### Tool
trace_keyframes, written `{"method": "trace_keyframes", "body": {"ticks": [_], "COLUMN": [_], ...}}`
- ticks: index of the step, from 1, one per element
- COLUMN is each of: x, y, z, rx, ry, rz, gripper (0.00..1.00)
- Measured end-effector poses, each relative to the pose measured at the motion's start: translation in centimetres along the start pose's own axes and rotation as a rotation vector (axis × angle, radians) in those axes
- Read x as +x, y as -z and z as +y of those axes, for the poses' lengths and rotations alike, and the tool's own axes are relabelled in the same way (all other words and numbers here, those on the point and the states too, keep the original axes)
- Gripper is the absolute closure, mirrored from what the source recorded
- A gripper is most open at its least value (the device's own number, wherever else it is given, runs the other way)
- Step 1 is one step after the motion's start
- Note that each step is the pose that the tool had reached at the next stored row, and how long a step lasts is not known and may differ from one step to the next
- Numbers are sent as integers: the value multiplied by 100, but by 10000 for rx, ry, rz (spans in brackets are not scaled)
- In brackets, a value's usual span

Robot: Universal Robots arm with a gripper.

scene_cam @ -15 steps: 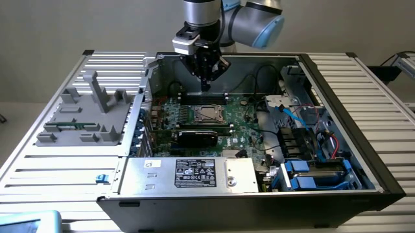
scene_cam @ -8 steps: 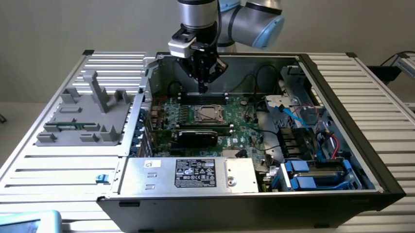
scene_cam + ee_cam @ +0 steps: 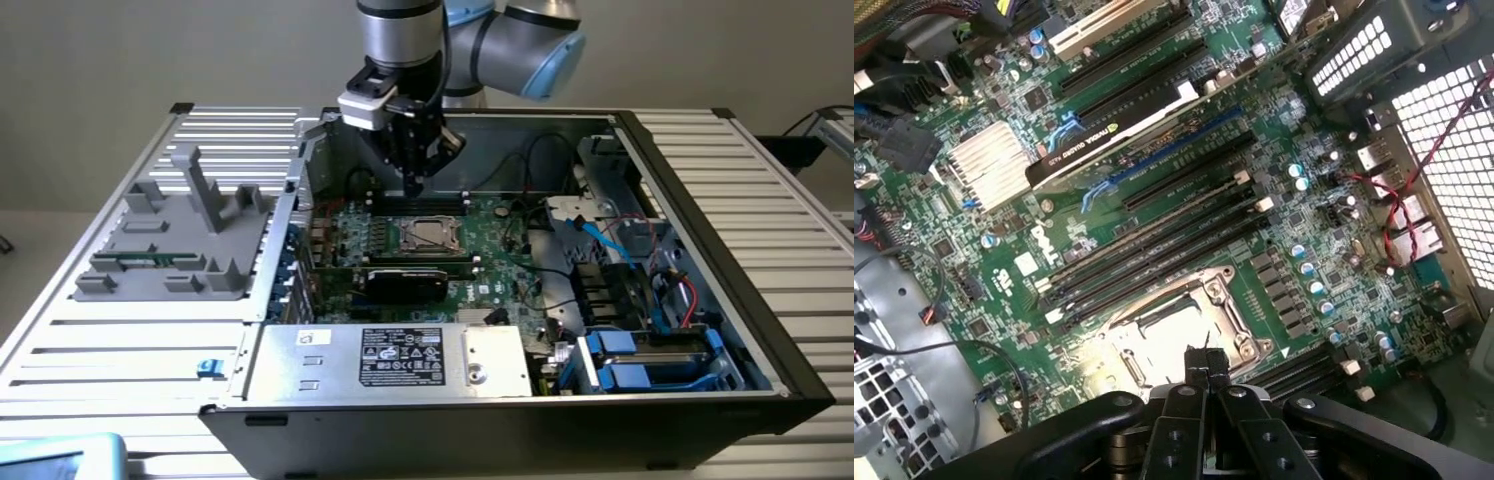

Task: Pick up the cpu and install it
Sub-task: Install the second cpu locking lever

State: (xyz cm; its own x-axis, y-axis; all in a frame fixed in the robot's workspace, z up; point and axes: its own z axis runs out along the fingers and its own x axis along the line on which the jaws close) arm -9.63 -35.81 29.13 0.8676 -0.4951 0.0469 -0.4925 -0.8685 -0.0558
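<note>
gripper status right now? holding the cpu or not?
Gripper: shut, fingertips pressed together, nothing visibly held. It hangs above the motherboard socket, where the cpu appears to lie.

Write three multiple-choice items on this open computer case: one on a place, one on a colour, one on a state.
1. The end effector hangs:
A. above the motherboard near the CPU socket
B. over the grey plastic tray
C. outside the case

2. The motherboard is:
A. red
B. green
C. white

3. The end effector's fingers are:
A. spread wide
B. shut together
C. clamped on a cable

Key: 1 A, the exterior view puts its tip just beyond the socket; 2 B, both views show green board; 3 B, the wrist view shows the fingertips meeting, nothing between.
</note>
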Motion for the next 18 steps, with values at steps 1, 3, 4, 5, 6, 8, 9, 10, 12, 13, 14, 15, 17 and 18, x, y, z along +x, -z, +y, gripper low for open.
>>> {"method": "trace_keyframes", "body": {"ticks": [1,3,4,5,6,8,9,10,12,13,14,15,17,18], "x": [2,14,23,33,42,51,52,54,54,54,54,54,59,66], "y": [1,2,2,2,2,-4,-10,-16,-23,-23,-23,-23,-24,-25], "z": [20,54,70,87,103,119,123,127,129,129,129,129,140,153], "rx": [45,156,220,298,379,501,532,574,606,606,606,607,623,655], "ry": [-4,-12,-18,-24,-31,-42,-44,-47,-50,-49,-49,-49,-48,-52], "rz": [-25,-88,-127,-180,-245,-325,-341,-364,-367,-367,-366,-366,-376,-395], "gripper": [89,89,89,89,89,89,89,89,89,89,89,89,89,89]}}
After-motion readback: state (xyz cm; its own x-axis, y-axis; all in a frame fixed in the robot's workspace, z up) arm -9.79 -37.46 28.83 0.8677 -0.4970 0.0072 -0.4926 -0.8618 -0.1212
